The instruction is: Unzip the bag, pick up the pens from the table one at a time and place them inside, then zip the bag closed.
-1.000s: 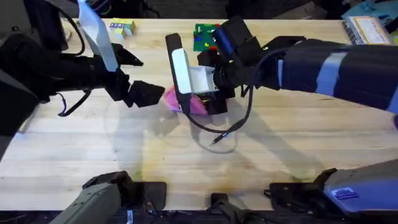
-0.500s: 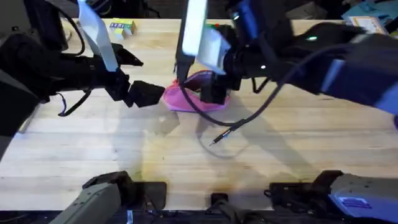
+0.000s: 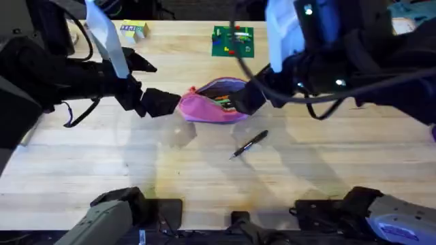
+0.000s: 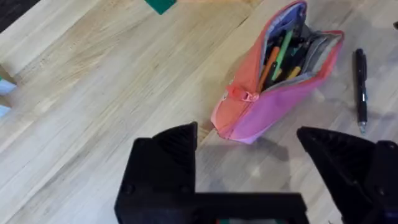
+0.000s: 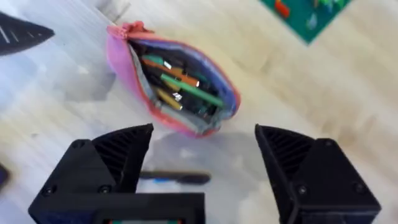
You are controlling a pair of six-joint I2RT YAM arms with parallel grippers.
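The pink bag [image 3: 212, 107] lies unzipped mid-table, its mouth gaping over the bluish lining. Several pens sit inside it, among them a green pen [image 5: 194, 91] and an orange one [image 4: 270, 61]. A black pen [image 3: 248, 144] lies on the table [image 3: 102, 163] just in front of the bag. My left gripper [image 3: 161, 102] is open at the bag's left end, near the small pink pull [image 4: 240, 94]. My right gripper [image 5: 205, 140] hangs wide open above the bag's right end, with nothing between its fingers [image 5: 118, 152].
A green board [image 3: 233, 41] with small parts lies behind the bag. A small box [image 3: 133, 29] sits at the back left. Bare wood stretches along the table's front half.
My right arm has pulled up and to the right, off the bag, uncovering its open mouth. The left arm and the black pen have stayed put.
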